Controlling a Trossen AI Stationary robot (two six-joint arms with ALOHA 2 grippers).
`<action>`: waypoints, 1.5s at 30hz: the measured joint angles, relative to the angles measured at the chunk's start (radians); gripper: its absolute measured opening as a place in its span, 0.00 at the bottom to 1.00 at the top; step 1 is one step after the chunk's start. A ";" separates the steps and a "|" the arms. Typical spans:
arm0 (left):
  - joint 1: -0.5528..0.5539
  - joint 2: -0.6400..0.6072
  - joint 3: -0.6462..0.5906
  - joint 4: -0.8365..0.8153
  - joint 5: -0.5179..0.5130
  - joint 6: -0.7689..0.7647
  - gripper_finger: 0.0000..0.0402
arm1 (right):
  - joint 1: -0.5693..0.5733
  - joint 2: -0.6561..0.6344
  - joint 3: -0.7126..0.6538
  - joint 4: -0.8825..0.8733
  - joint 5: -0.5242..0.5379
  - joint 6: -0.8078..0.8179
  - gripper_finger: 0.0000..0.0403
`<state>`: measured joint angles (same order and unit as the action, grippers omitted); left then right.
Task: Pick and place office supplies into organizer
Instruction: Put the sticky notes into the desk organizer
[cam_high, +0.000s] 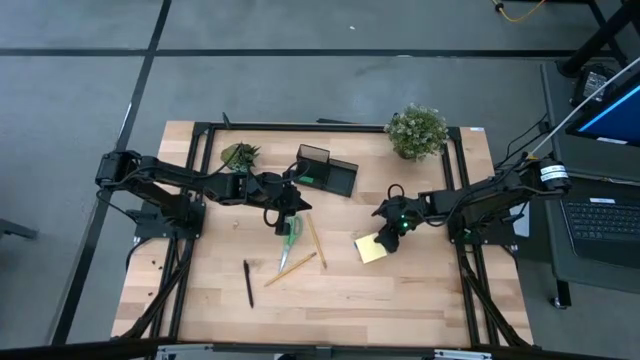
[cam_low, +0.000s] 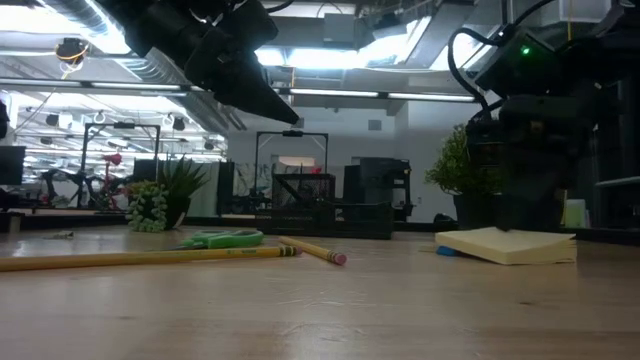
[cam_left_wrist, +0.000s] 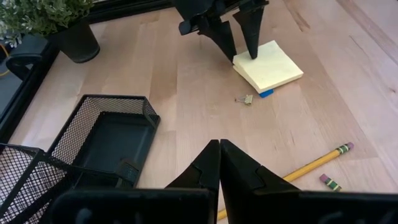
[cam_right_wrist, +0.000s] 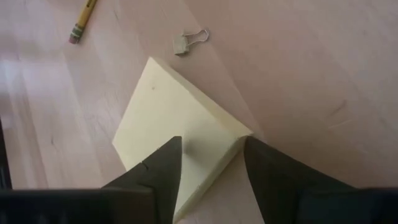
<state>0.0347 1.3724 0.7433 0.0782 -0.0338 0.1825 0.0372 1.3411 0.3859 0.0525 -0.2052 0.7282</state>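
Right hand (cam_right_wrist: 208, 163): I saw it partly open, fingers straddling a corner of the sticky-note pad (cam_right_wrist: 168, 118)
Left hand (cam_left_wrist: 220, 163): closed, empty, above scissors (cam_high: 291, 229)
Organizer (cam_high: 327, 170): back of surface (cam_high: 400, 290)

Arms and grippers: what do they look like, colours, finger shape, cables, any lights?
Both arms are dark, jointed, black throughout. Left gripper has two black fingers tapering to points. Right gripper has matching black wedge fingers. Black cables loop off the right arm, which carries a small green light; a white band sits near its base.
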 joint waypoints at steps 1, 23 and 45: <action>0.000 0.000 0.000 0.000 0.000 0.000 0.01 | 0.000 0.000 0.000 0.000 0.000 -0.002 0.40; 0.000 0.000 0.000 0.000 0.000 0.013 0.01 | 0.000 -0.002 0.000 0.011 0.026 0.002 0.01; 0.000 0.000 0.000 0.000 0.000 0.014 0.01 | -0.003 -0.001 0.000 0.079 0.049 -0.019 0.05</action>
<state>0.0349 1.3724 0.7433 0.0780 -0.0338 0.1970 0.0345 1.3399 0.3859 0.1318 -0.1563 0.7096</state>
